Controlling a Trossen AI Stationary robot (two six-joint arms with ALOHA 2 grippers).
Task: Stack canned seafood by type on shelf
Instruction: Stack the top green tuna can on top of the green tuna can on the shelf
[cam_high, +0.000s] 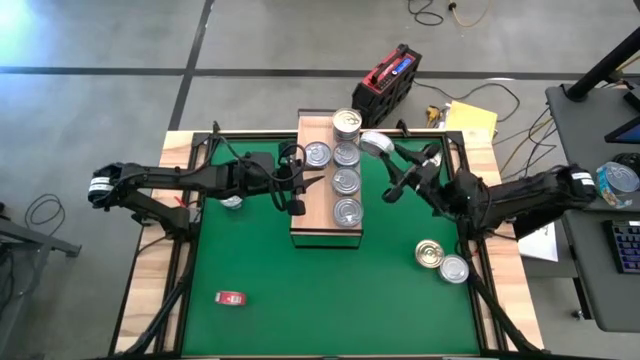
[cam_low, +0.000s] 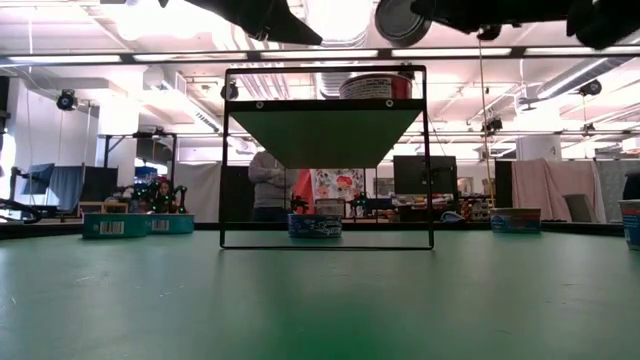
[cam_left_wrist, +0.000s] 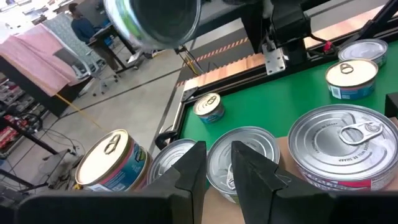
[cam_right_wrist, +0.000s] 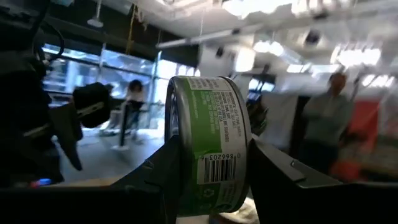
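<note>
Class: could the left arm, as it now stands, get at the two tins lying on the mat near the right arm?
Probably not: the two tins lie beyond the shelf, under the right arm; the left gripper hangs at the shelf's near side.

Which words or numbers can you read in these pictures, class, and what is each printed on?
"866203", roughly: beside the barcode on the green-labelled can in the right hand.
Embossed lettering on the nearest silver can lid: too blurred to read.

4 silver-lidded tins (cam_high: 346, 182) and a gold-lidded stack on light-wood shelf (cam_high: 312, 215), green-labelled tin (cam_right_wrist: 208, 144) held edge-on above
</note>
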